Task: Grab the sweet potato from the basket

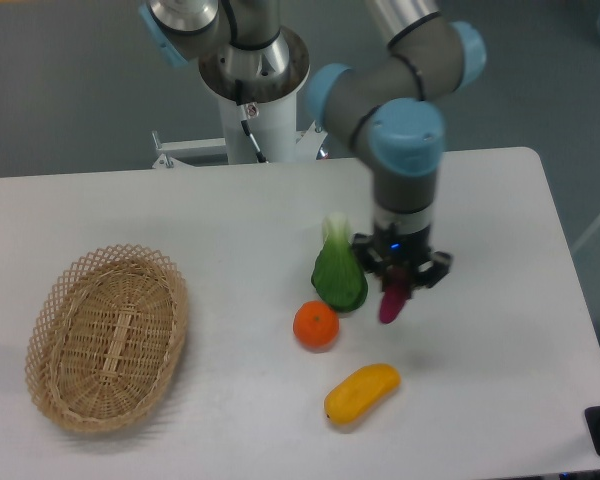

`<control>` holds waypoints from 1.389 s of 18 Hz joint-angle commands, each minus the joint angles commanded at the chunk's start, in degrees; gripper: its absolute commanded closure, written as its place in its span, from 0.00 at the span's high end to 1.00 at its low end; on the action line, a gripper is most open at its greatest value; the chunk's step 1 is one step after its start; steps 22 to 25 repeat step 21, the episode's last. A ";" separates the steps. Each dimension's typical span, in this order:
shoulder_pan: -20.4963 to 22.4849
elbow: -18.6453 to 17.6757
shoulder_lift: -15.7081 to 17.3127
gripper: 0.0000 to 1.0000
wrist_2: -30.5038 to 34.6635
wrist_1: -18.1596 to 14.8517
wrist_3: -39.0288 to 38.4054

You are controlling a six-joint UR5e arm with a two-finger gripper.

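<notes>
Sweet potato [391,304] hangs nearly upright from the claw [398,284], whose fingers are clamped on its upper end, above the white bench [480,230]. Its lower tip does not touch the bench. Just left of the claw stands a green leafy vegetable [339,272] with a pale stalk on top, and below that sits an orange [316,325]. A yellow-orange oblong fruit [362,392] lies nearer the front edge, below the claw. Well apart, at the far left of the bench, sits the wicker basket [107,336], holding nothing.
</notes>
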 joint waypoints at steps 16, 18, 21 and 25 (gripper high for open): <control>7.74 4.31 -2.20 0.12 -2.90 -0.62 17.69; 7.74 4.31 -2.20 0.12 -3.34 -0.62 17.78; 7.75 4.31 -2.20 0.12 -3.34 -0.62 17.78; 7.75 4.31 -2.20 0.12 -3.34 -0.62 17.78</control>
